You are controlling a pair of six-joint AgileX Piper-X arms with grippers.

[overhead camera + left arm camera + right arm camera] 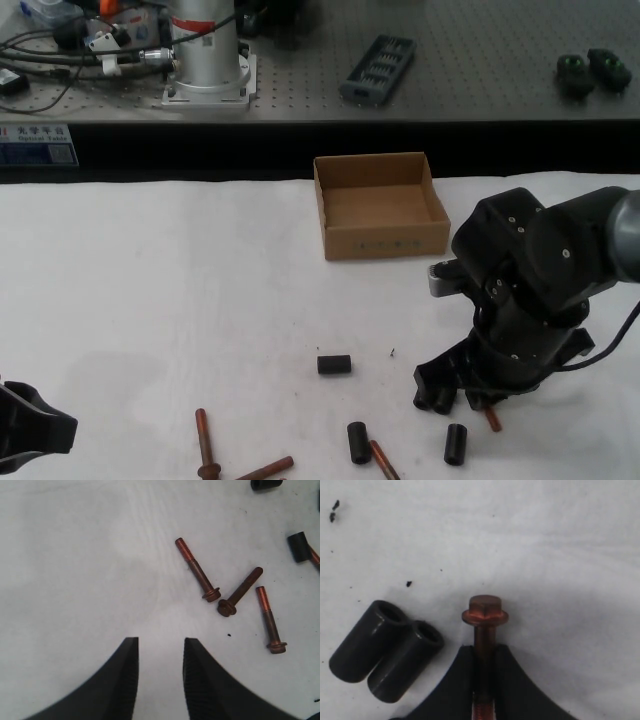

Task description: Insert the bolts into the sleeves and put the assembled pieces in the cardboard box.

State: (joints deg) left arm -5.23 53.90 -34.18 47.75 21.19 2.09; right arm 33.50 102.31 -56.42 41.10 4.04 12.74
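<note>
Right wrist view: right tool [484, 655] is clamped on the shank of a copper bolt [484, 612]. The hex head sticks out past the fingertips; the threaded end is hidden between the fingers and cut by the frame edge. Two black sleeves [367, 640] lie just beside it, touching side by side, open ends showing. High view: the right arm [530, 280] covers its own tool, and only a short bit of the bolt pokes out beneath. The left arm [30, 428] is cut off at the near corner. Left wrist view: left tool [159, 650] has its fingers apart with nothing between them, over bare cloth. Three loose bolts [198, 570] lie near, two with heads almost touching, and another sleeve [300, 546] is cut by the frame edge. The cardboard box [388, 243] sits open-topped at the far side of the white-covered tabletop [150, 300], well apart from the parts. Behind is a grey perforated bench [480, 40] with a silver column [205, 50], cables [60, 50] and a black tray [378, 68].
</note>
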